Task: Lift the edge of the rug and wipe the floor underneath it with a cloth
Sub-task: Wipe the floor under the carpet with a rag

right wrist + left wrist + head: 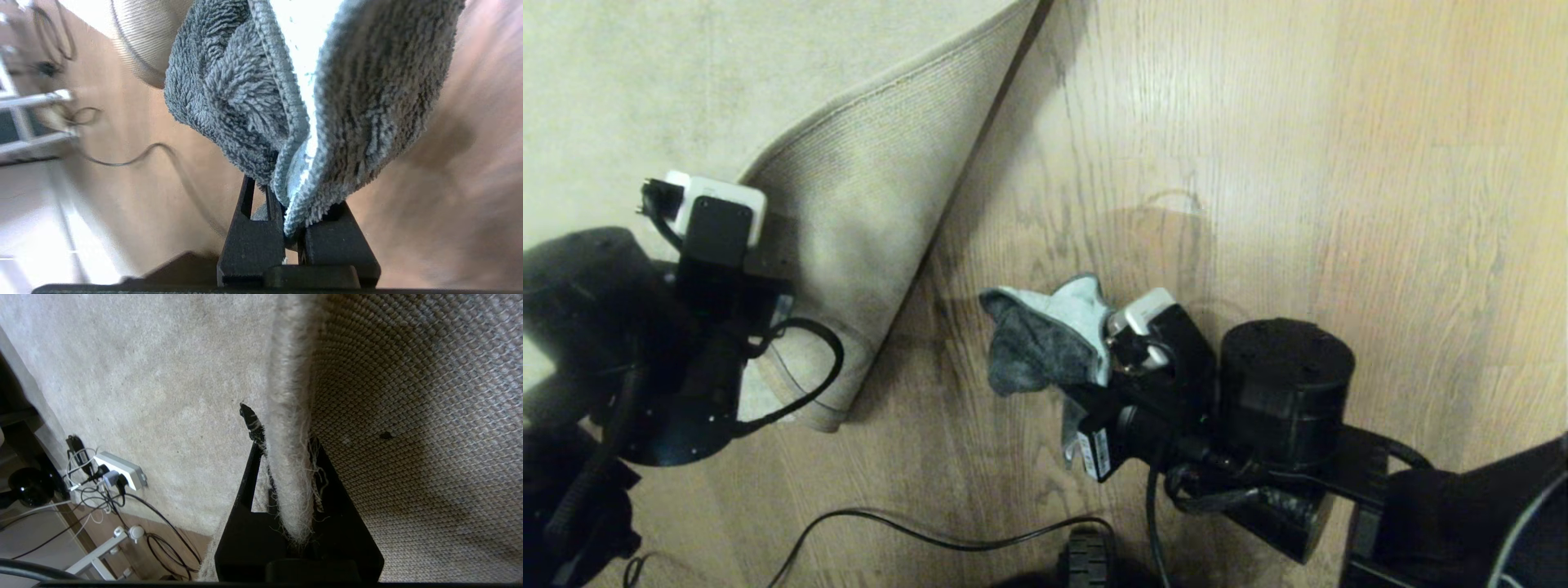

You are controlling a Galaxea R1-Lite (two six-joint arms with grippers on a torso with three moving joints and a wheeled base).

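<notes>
Now right gripper (295, 228) pinching cloth (261, 94), left gripper (286, 473) clamping rug edge (288, 416)

The head view looks steeply down on the light brown wood-plank floor (1339, 163). Each wrist view peers closely along its claw: left at the folded pale rug's ribbed tan backing (408, 416), right at the grey cloth in its claw.

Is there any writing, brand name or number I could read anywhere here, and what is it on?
No text can be read in these views.
A small white label sits on the right gripper's black housing beside the cloth; its print is too small and blurred to read.
The white power strip by the rug shows no legible marking.
The rug edge, pinched in the left gripper, and the floor carry no writing.
</notes>
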